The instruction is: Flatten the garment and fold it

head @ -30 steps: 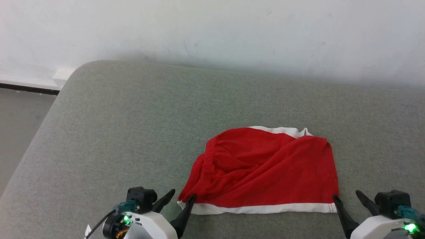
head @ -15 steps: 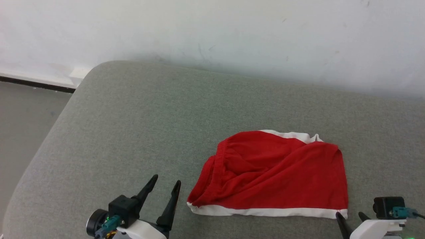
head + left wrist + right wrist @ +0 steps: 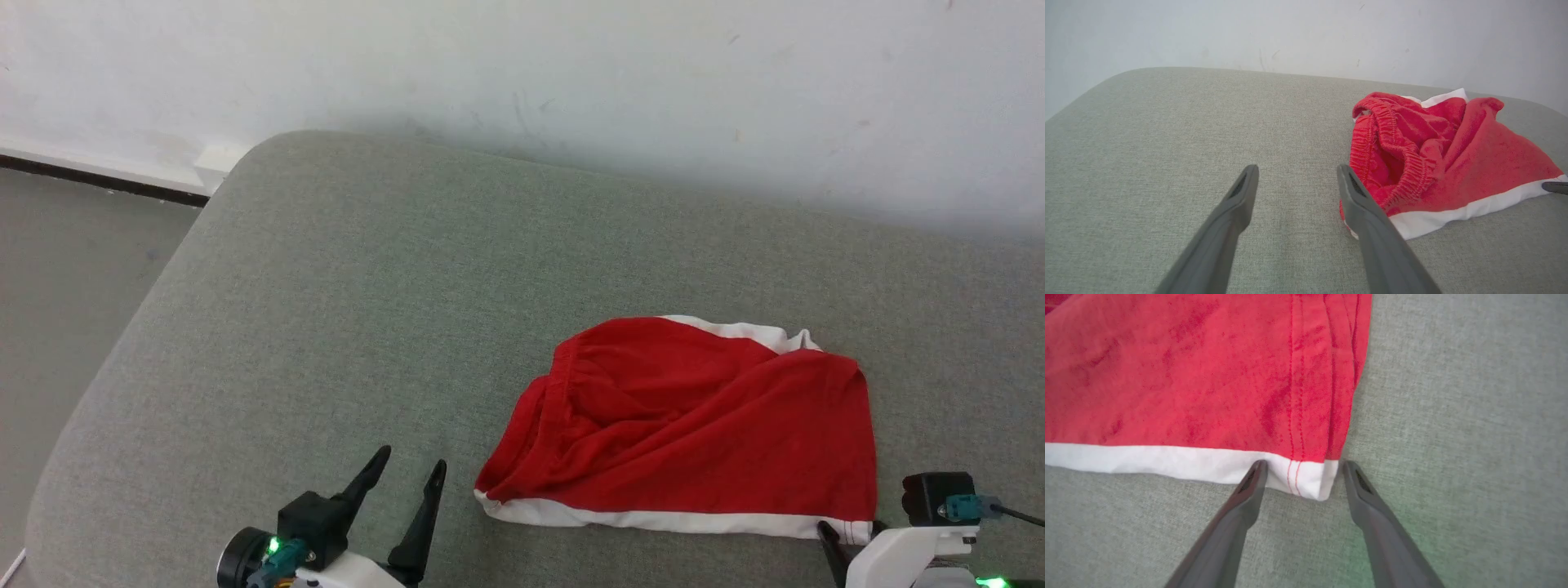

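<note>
The garment (image 3: pixel 702 433), bright red shorts with a white stripe along the near edge, lies crumpled and roughly folded on the grey cushion (image 3: pixel 367 310). Its gathered waistband (image 3: pixel 1372 139) bunches at the left end. My left gripper (image 3: pixel 412 457) stands open a short way left of the garment's near left corner, apart from it; its fingers (image 3: pixel 1241 196) frame bare cushion. My right gripper (image 3: pixel 1304 463) is open and straddles the near right corner of the white stripe (image 3: pixel 1302 477), fingertips at the hem. In the head view the right gripper (image 3: pixel 849 529) sits at the lower right.
A pale wall (image 3: pixel 571 73) runs behind the cushion. The cushion's rounded left edge (image 3: pixel 122 351) drops to grey floor (image 3: pixel 65 269) with a dark baseboard line (image 3: pixel 98 181). Bare cushion stretches left of and beyond the garment.
The head camera has shifted. My left gripper has drawn away from the garment's near left corner, where one finger touched it. The right gripper has sunk lower in view. The garment lies as before.
</note>
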You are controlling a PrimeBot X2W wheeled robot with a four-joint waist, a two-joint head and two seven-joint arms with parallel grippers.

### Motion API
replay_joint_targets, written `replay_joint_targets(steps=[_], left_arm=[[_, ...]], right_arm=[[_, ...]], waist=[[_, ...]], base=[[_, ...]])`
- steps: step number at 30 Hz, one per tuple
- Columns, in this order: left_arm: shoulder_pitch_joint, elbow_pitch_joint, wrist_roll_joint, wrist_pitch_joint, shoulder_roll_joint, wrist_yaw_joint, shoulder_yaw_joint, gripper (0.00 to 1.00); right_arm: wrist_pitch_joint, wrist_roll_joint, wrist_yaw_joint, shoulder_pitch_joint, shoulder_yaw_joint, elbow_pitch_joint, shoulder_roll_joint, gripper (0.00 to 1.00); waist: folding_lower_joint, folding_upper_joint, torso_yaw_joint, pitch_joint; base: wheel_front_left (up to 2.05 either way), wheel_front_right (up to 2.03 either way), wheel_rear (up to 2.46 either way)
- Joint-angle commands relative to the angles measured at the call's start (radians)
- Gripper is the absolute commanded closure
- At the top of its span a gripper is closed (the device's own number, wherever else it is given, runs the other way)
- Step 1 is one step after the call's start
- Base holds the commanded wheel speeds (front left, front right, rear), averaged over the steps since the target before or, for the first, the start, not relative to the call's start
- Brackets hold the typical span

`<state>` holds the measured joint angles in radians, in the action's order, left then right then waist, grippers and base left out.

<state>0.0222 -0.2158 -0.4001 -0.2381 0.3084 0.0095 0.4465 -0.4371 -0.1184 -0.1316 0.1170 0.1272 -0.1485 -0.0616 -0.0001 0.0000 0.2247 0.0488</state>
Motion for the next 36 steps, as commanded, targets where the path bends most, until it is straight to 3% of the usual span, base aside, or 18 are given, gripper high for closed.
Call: replay_joint_targets(steps=[1, 3, 4, 5, 11, 15, 20, 24, 36], left_arm=[[0.008, -0.006, 0.005, -0.004, -0.001, -0.003, 0.003, 0.00], [0.012, -0.013, 0.006, -0.003, 0.000, -0.006, 0.009, 0.00], [0.015, -0.017, 0.008, -0.003, 0.000, -0.008, 0.012, 0.00], [0.017, -0.021, 0.008, -0.003, 0.000, -0.010, 0.015, 0.00], [0.019, -0.037, 0.002, 0.001, 0.002, -0.030, 0.031, 0.00], [0.014, -0.036, -0.009, 0.021, 0.014, -0.087, 0.078, 0.00], [0.028, -0.023, -0.002, 0.083, 0.062, -0.127, 0.167, 0.00], [0.074, -0.012, -0.007, 0.129, 0.097, -0.137, 0.237, 0.00], [0.171, -0.087, -0.039, 0.138, 0.098, -0.140, 0.332, 0.00]], right_arm=[[0.003, -0.007, 0.001, -0.010, 0.000, -0.025, 0.008, 0.00], [0.004, -0.007, 0.001, -0.015, -0.004, -0.039, 0.009, 0.01], [0.001, -0.007, 0.001, -0.016, -0.006, -0.046, 0.009, 0.75], [0.000, -0.007, 0.001, -0.017, -0.009, -0.051, 0.010, 1.00], [0.013, -0.008, 0.001, -0.008, 0.023, -0.041, 0.010, 1.00], [0.013, -0.026, 0.001, 0.012, 0.056, -0.012, 0.011, 1.00], [-0.006, -0.044, 0.001, 0.027, 0.050, 0.017, 0.011, 1.00], [-0.012, -0.058, 0.001, 0.027, 0.045, 0.035, 0.011, 1.00], [-0.021, -0.062, 0.001, 0.015, 0.025, 0.060, 0.011, 1.00]], waist=[[0.0001, 0.0000, 0.000, 0.008], [0.0001, 0.0000, 0.000, 0.014], [0.0001, 0.0000, -0.001, 0.017], [0.0001, 0.0000, -0.001, 0.019], [0.0001, 0.0000, -0.010, 0.009], [0.0001, 0.0000, -0.023, -0.008], [0.0001, 0.0000, -0.045, -0.014], [0.0001, 0.0000, -0.060, -0.009], [0.0001, 0.0000, -0.088, 0.030]], base=[[0.00, 0.00, 0.00], [0.00, 0.00, 0.00], [0.00, 0.00, 0.00], [0.00, 0.00, 0.00], [0.00, 0.00, 0.00], [0.00, 0.00, 0.00], [0.00, 0.00, 0.00], [0.00, 0.00, 0.00], [0.00, 0.00, 0.00]])
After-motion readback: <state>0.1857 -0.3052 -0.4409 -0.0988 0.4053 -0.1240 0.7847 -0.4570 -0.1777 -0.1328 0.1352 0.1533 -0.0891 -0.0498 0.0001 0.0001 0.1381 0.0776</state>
